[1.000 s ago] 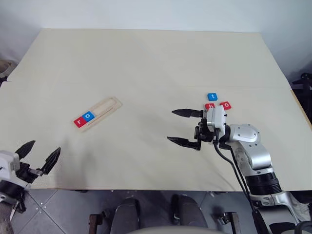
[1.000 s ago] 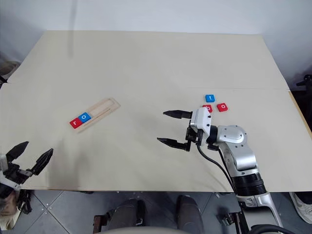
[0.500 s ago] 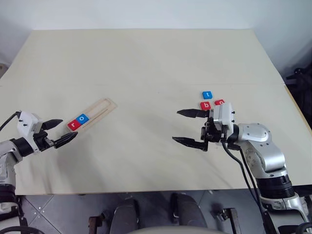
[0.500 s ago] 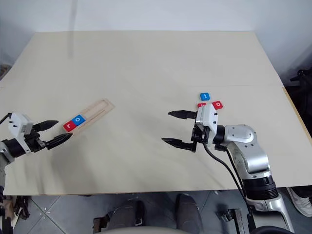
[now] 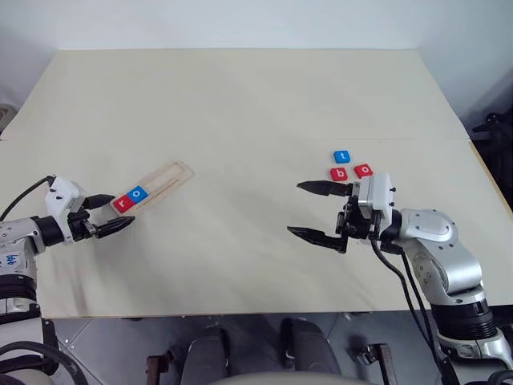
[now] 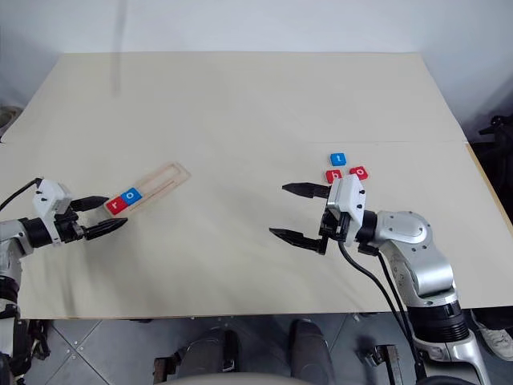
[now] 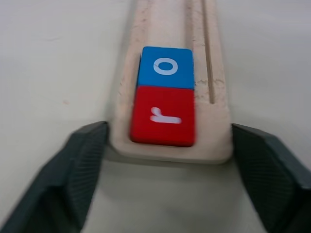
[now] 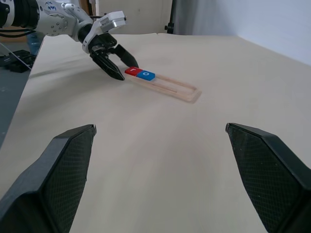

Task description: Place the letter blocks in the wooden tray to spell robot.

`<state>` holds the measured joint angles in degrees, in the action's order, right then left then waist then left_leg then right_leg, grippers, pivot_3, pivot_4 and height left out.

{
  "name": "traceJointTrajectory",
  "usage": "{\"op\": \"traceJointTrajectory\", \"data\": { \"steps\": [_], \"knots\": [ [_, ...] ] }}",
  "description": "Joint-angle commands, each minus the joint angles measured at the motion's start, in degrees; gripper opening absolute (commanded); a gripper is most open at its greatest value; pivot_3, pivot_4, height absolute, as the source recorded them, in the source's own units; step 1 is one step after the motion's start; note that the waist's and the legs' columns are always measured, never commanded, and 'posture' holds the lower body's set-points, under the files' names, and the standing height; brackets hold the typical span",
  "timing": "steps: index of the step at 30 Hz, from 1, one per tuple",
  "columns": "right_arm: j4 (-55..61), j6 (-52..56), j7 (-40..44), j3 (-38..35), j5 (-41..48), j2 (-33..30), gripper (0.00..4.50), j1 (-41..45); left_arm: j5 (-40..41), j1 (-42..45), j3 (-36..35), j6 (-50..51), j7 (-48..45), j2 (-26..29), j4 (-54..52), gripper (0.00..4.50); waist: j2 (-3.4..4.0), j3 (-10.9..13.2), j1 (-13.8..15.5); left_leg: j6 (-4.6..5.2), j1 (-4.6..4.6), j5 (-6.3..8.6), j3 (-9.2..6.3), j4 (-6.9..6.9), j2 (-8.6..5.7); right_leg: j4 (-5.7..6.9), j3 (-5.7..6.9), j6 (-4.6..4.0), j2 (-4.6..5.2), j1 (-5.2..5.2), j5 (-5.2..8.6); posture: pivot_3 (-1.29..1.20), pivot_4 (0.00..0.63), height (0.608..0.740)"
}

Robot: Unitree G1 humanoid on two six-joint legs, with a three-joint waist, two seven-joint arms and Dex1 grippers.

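Your left pincer (image 5: pixel 106 215) has swung in from the bench (image 5: pixel 240 96) edge, now open and empty around the wooden tray (image 5: pixel 152 188) end holding r and o, while your right pincer (image 5: pixel 317 212) hangs open, empty, beside the loose t (image 5: pixel 342 156), b (image 5: pixel 339 173), o (image 5: pixel 363 170) blocks.

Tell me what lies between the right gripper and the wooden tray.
Only bare table separates the right gripper from the wooden tray, as the left eye view shows.
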<state>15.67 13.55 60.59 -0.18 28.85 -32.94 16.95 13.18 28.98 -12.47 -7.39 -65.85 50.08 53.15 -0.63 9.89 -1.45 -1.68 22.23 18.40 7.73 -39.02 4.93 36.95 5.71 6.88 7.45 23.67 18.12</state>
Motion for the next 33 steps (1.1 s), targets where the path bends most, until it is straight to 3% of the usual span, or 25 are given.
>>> {"op": "traceJointTrajectory", "data": {
  "steps": [1,6,10,19,26,33],
  "knots": [
    [2.6,0.1,-0.2,-1.9,1.5,-1.1,4.5,-0.6,-1.8,-1.4,1.2,-0.7,0.8,-1.4,2.0,3.41,0.0,0.0,0.0,0.0,0.0,0.0,0.0,0.0,0.0,0.0,0.0,0.0,0.0,-0.01,0.0,0.0,0.15,0.74],
    [2.0,0.2,0.2,-2.3,1.6,-2.1,4.5,-0.6,-1.5,-1.7,1.5,-3.4,0.8,-2.3,-1.0,3.41,0.02,0.0,0.2,0.01,-0.04,0.0,0.0,-0.01,0.0,0.02,0.01,0.0,0.01,-0.04,0.0,0.0,0.15,0.74],
    [1.4,0.5,0.8,-3.8,1.9,-4.3,4.5,-2.2,-0.4,-1.8,3.8,-1.7,-1.9,-4.0,-11.8,3.41,0.02,0.0,1.4,0.02,0.0,0.0,0.0,-0.04,-0.01,-0.02,0.01,0.01,0.03,-0.04,-0.01,0.0,0.15,0.74],
    [3.1,2.4,3.2,-10.9,3.2,-11.7,4.5,-13.6,-5.4,2.4,16.7,8.5,-1.5,-9.6,-33.3,3.41,-0.01,0.0,2.7,0.04,0.08,0.02,0.04,-0.08,-0.03,-0.15,0.03,0.08,0.0,-0.03,-0.04,0.0,0.15,0.74],
    [6.0,2.2,1.5,-19.8,3.5,-12.6,4.5,-24.7,-8.6,9.0,23.6,14.9,-0.3,-16.6,-34.0,3.41,-0.08,0.0,2.7,0.04,0.08,0.02,0.04,-0.12,-0.04,-0.17,0.01,0.11,-0.01,-0.05,-0.06,0.0,0.15,0.74],
    [9.0,1.8,-0.3,-24.2,3.9,-10.9,4.5,-32.0,-9.1,9.7,25.5,14.7,-2.5,-17.4,-32.1,3.41,-0.11,0.1,2.7,0.04,0.0,0.02,0.01,-0.11,-0.04,-0.42,-0.06,0.11,-0.04,-0.05,-0.06,0.0,0.15,0.74]
  ]
}}
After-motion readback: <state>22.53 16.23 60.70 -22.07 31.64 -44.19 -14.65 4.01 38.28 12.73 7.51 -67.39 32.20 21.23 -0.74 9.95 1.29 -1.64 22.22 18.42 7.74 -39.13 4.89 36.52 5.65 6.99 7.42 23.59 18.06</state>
